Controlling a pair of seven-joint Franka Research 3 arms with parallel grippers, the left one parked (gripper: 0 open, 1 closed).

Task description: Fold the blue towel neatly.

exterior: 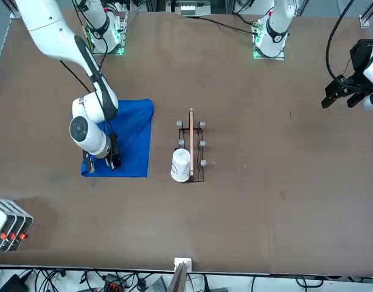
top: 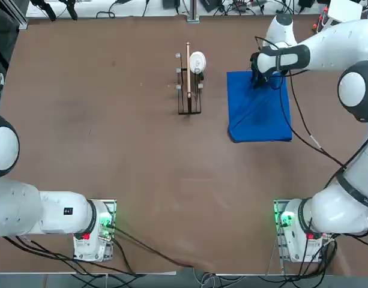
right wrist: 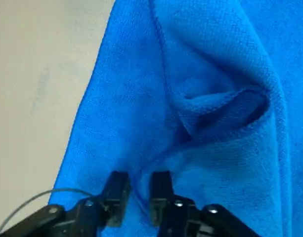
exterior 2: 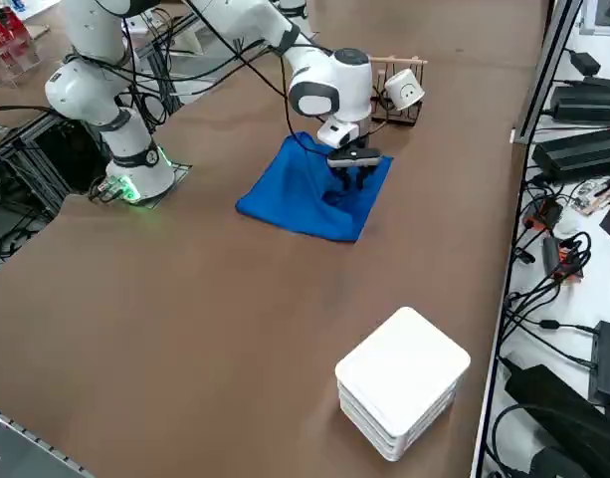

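The blue towel (top: 259,111) lies rumpled on the brown table in front of the right arm, seen too in the front view (exterior: 130,143) and the right side view (exterior 2: 305,194). My right gripper (top: 259,80) points down at the towel's edge farthest from the robot's base (exterior: 101,163) (exterior 2: 354,179). In the right wrist view the gripper (right wrist: 139,192) has its fingers close together, with a thin raised ridge of the towel (right wrist: 191,74) pinched between them. A loose fold of cloth bulges just beyond the fingertips.
A small wooden rack (top: 188,90) with a white cup (top: 197,61) on it stands left of the towel, a short gap away. A white box (exterior 2: 404,383) sits near the table's right edge. Cables run along the far edge.
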